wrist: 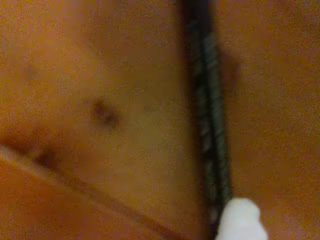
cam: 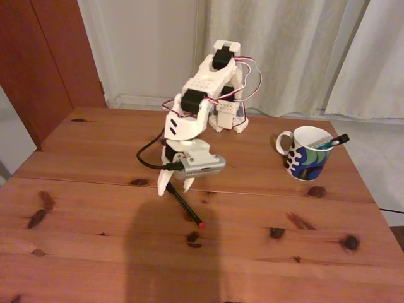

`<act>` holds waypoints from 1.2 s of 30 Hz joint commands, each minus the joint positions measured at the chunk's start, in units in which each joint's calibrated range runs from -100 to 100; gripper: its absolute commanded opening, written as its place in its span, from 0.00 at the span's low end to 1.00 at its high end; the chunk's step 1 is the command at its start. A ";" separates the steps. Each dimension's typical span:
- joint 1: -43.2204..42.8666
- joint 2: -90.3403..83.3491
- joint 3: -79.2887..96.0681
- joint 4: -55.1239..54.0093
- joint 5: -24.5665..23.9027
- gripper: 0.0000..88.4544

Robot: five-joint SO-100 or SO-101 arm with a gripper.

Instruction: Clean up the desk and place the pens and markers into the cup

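- The gripper (cam: 172, 187) is seen in the fixed view lowered onto the desk (cam: 82, 252) at about 9 o'clock from the cup (cam: 308, 154), well apart from it
- A thin black pen (cam: 187, 206) with a red tip is seen lying on the wood, running from the fingertips toward 5 o'clock; in the wrist view the pen (wrist: 207, 115) is shown blurred, nearly upright in the picture, with a white fingertip (wrist: 240, 220) at its lower end
- The fingers are spread part open, not pinched on the pen; contact is not clearly shown
- One other pen, teal, is seen standing in the cup, leaning toward 3 o'clock
- A grip taken at the very end of the barrel is judged risky: the long free length could swing down and slip out during a lift
- The slim round barrel could also be rolled aside if one finger is met first
- At the cup, the hanging tip could be caught on the rim, or the leaning pen could be knocked, and the cup tipped
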 commanded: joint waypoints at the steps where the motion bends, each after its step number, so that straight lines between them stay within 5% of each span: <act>1: 0.96 0.60 -7.54 7.57 2.39 0.28; 20: 2.25 17.48 -22.78 8.69 0.56 0.28; 36: 0.80 17.65 -18.36 9.21 0.61 0.28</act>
